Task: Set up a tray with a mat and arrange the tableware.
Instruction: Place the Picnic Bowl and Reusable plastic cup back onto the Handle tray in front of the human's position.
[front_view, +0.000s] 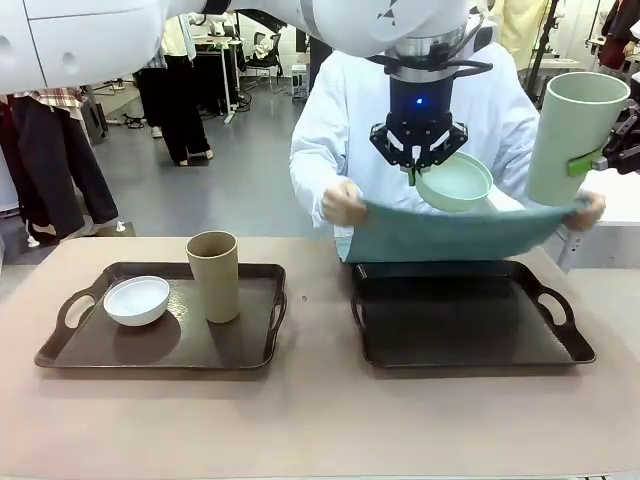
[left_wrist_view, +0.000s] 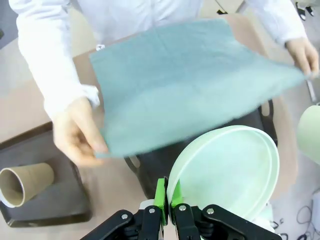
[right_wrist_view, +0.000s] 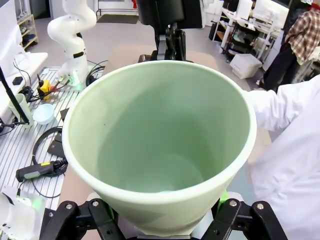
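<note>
Left end effector (left_wrist_view: 166, 197) pinches the mint green bowl (left_wrist_view: 225, 170); right end effector (front_view: 592, 160), mostly cropped, apparently clasps the pale green tumbler (front_view: 574, 135).

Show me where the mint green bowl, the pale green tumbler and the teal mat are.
mint green bowl (front_view: 458, 184), front view, on its inner face.
pale green tumbler (front_view: 572, 145), front view, middle of its side wall.
teal mat (front_view: 450, 238), front view, middle of the hanging cloth.
</note>
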